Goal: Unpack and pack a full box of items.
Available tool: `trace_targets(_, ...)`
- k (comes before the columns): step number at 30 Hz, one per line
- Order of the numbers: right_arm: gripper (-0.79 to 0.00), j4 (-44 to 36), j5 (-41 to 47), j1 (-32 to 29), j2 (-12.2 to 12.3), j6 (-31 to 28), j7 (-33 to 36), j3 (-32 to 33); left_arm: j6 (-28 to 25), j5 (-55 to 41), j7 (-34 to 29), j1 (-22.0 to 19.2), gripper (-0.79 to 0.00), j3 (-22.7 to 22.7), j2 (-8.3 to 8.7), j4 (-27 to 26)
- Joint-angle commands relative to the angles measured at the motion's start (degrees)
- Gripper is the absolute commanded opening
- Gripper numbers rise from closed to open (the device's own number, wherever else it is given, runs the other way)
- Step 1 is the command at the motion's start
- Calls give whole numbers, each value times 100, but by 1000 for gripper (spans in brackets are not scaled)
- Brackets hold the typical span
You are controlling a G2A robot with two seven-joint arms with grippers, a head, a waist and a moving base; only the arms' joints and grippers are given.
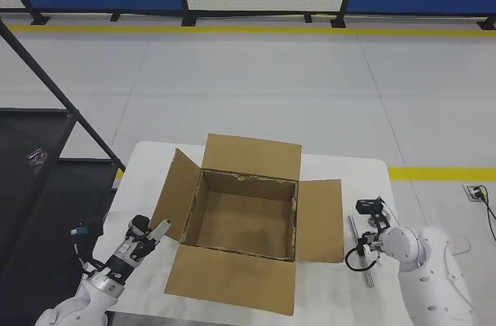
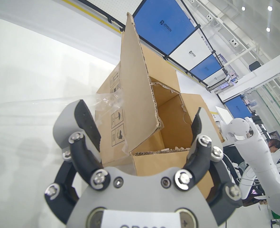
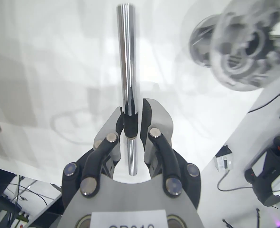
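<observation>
An open cardboard box (image 1: 240, 220) stands in the middle of the white table (image 1: 346, 175); its inside looks bare and all its flaps are spread. My left gripper (image 1: 146, 232) is at the box's left flap, open with nothing between its fingers; in the left wrist view that gripper (image 2: 142, 126) faces the upright flap (image 2: 135, 91) and a box corner. My right gripper (image 1: 366, 244) is to the right of the box, low over the table. In the right wrist view this gripper (image 3: 131, 117) is opening around a shiny metal rod (image 3: 128, 60) that runs lengthwise between the fingers.
A round grey flanged part (image 3: 244, 48) lies on the table beside the rod. A black metal rack (image 1: 36, 171) stands off the table's left side. The table's right edge is close to the right arm.
</observation>
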Motion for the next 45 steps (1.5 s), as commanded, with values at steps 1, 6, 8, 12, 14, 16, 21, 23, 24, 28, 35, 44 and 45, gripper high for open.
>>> trace_targets(1, -443, -839, 410, -405, 25, 83, -200, 345, -11, -15, 5, 6, 0, -13, 3, 5)
trace_targets(6, 0, -2529, 1688, -1360, 37, 80, -695, 1008, -43, -12, 5, 17, 0, -11, 10, -11)
trace_targets(8, 0, -2865, 2438, -1573, 46, -388, -834, 1111, -57, -9, 5, 25, 0, 0, 12, -26)
trace_targets(12, 0, -2745, 3279, -1459, 95, -1003, -611, 934, -76, 1, 18, 45, 0, 14, 15, -41)
trace_targets(14, 0, -2467, 3573, -1187, 126, -1268, -432, 746, -91, -17, 41, 66, 0, 3, 17, -39)
trace_targets(16, 0, -2070, 3756, -906, 155, -1381, -335, 611, -110, -45, 72, 97, 0, -31, 19, -21)
trace_targets(21, 0, -1321, 3737, -253, 203, -1218, -259, 207, -135, -118, 140, 178, 0, -121, 25, 27)
trace_targets(23, 0, -1133, 3740, -85, 221, -1169, -227, 84, -144, -150, 160, 203, 0, -148, 26, 38)
trace_targets(24, 0, -1067, 3740, -14, 229, -1150, -237, 29, -154, -157, 166, 211, 0, -157, 27, 42)
trace_targets(28, 0, -947, 3710, 143, 255, -1087, -251, -226, -151, -174, 170, 225, 0, -164, 30, 38)
trace_targets(35, 0, -1052, 3603, 106, 301, -928, -343, -556, -141, -173, 171, 199, 0, -156, 36, 3)
trace_targets(44, 0, -1347, 3625, -162, 386, -962, -536, -667, -153, -176, 110, 130, 0, -121, 46, 27)
trace_targets(45, 0, -1369, 3620, -173, 395, -946, -535, -682, -153, -177, 101, 118, 0, -114, 47, 30)
